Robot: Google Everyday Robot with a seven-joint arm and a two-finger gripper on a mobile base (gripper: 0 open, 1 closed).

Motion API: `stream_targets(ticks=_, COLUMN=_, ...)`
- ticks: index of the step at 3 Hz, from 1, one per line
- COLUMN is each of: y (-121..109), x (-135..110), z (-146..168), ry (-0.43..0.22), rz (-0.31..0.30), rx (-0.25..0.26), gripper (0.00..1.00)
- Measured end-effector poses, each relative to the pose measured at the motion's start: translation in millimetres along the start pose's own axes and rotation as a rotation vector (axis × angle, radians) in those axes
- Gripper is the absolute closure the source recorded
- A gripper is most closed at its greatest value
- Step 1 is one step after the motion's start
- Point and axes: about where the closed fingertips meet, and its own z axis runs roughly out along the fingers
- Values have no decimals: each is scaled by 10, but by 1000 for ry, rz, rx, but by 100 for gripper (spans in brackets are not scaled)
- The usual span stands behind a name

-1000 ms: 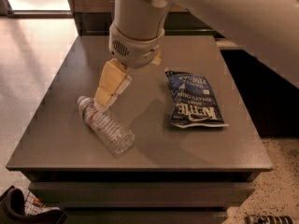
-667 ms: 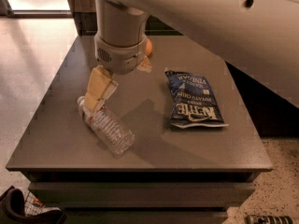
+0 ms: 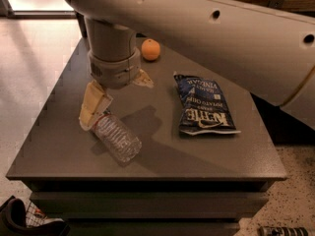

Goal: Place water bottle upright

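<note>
The water bottle (image 3: 116, 139) lies on its side at the front left of the dark grey table (image 3: 59, 151), its base pointing to the front right. It is clear and ribbed; a bit of red label shows near the neck. Its cap end is hidden behind my gripper's left finger (image 3: 93, 105). My gripper (image 3: 117, 93) hangs from the big white arm, right over the bottle's neck end. It is open, with the other finger (image 3: 143, 80) set apart to the right and away from the bottle.
A dark blue Kettle chip bag (image 3: 201, 104) lies flat to the right of the bottle. An orange (image 3: 150, 49) sits at the back of the table. The table's front edge is close below the bottle. The white arm spans the upper right.
The arm has moved left and come down toward the bottle's neck end. The left finger now covers the cap. The bottle has not moved.
</note>
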Motion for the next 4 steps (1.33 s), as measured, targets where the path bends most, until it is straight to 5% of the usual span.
stream_targets(ticks=2, y=115, x=-50, z=408, ry=70, rz=41, rx=-31, gripper=0)
stream_targets(ticks=4, y=214, x=-75, z=595, ry=80, rz=47, rx=-53, gripper=43)
